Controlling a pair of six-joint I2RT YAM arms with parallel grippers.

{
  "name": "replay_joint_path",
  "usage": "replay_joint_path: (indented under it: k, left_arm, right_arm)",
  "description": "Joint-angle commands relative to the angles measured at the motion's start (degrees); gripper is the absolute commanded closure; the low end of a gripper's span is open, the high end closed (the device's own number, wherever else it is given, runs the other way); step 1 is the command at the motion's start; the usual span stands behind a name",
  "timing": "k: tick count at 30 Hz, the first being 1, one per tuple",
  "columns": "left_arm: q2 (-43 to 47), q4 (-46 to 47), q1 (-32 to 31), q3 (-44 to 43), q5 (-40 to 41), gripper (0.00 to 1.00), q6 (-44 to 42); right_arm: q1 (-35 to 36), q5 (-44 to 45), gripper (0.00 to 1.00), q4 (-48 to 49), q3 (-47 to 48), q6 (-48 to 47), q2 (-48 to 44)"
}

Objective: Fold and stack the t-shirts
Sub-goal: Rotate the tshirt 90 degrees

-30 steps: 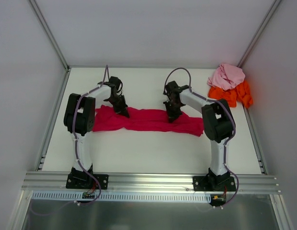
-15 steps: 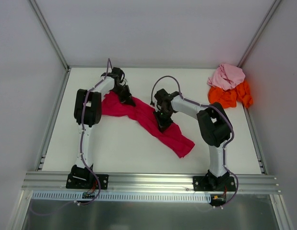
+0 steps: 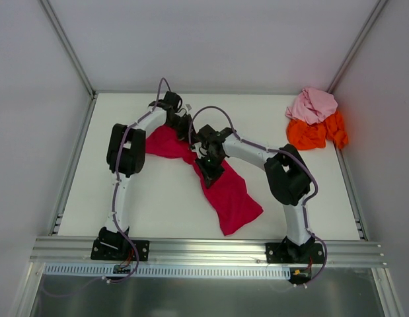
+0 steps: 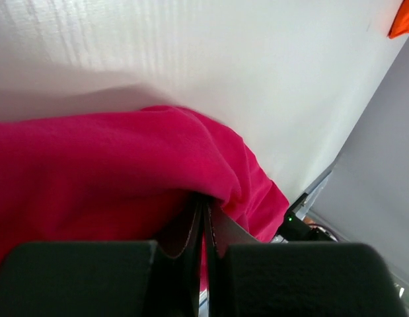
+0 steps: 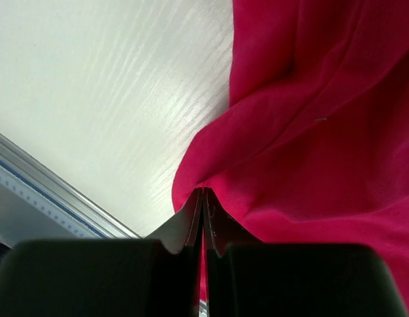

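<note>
I had both jaws pinched tight on the crimson t-shirt (image 3: pixel 232 196): left gripper (image 4: pixel 204 206) on its far end, right gripper (image 5: pixel 203 195) on a fold just beside it. The rest trailed across the table (image 3: pixel 158 208) toward the near edge. Pink t-shirt (image 3: pixel 312 104) sat, prob. overlapping, on the orange t-shirt (image 3: pixel 318 135) in the far rt corner.

orange tee (image 3: pixel 318 135): part hid under pink tee (image 3: pixel 312 104) | crimson tee (image 5: pixel 310 132): cropped at frame edge, both wrist views
</note>
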State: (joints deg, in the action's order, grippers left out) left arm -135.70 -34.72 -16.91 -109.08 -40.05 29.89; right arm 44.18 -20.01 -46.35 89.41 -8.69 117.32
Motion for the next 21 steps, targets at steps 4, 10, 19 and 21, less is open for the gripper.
replay_joint_path:
  k: [4,10,19,21]
  left_arm:
    - [8.17,-1.92,-0.23,-3.07,3.9,1.0,-3.69]
    - [14.13,-4.39,-0.06,0.7,13.76,1.0,-5.45]
    - [22.14,-10.01,0.82,7.55,26.78,1.0,-4.05]
    - [22.93,-9.14,1.17,11.59,27.75,1.0,-2.48]
  right_arm:
    - [-0.33,1.37,0.99,0.81,0.25,-1.86,-0.94]
    - [-0.33,8.31,0.99,3.28,-0.29,-2.47,-3.94]
    - [-0.94,26.74,0.99,2.06,1.82,-4.06,-7.54]
    - [-1.99,28.09,0.99,1.96,1.65,-4.32,-8.15]
